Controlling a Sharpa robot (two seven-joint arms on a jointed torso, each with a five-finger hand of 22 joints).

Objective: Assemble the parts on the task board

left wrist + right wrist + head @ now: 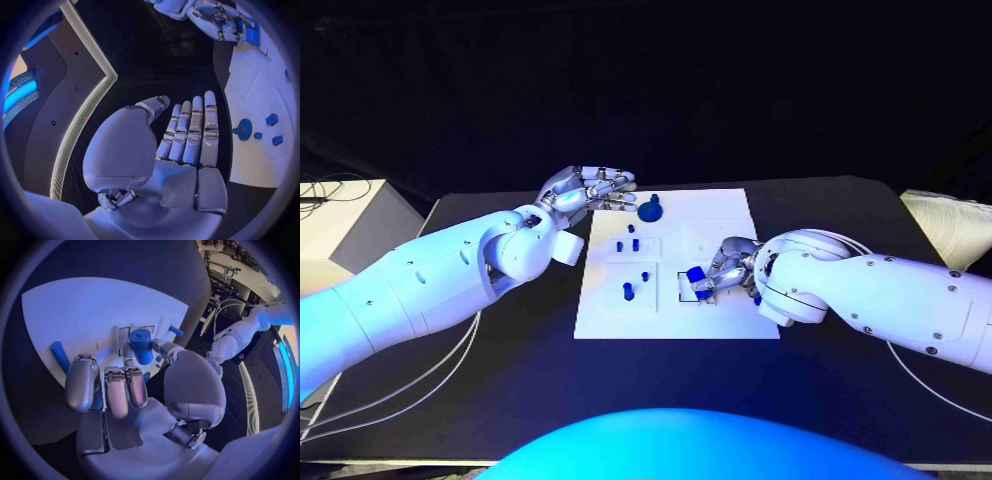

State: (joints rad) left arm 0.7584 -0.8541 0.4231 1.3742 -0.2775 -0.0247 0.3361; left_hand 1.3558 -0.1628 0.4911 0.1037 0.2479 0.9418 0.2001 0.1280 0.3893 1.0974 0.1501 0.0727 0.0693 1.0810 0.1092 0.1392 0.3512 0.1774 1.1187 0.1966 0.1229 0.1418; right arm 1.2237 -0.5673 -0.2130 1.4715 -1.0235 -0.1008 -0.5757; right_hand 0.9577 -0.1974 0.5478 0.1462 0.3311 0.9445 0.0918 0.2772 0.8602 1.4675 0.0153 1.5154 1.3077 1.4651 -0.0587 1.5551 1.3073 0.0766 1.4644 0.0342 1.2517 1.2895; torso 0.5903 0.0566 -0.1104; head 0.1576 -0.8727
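We see the right robot hand (718, 270) grasping a blue part (695, 274) over the white board (733, 210); the left robot hand (589, 187) hovers released beside its far corner.

A black table (488, 400) stands before a black backdrop (646, 80), a pale cabinet (336, 225) beside it.

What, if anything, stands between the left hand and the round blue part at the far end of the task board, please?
Nothing visible does. The left hand hovers open over the black table by the task board's far left corner, and the round blue part stands just beside it, with only bare board between.
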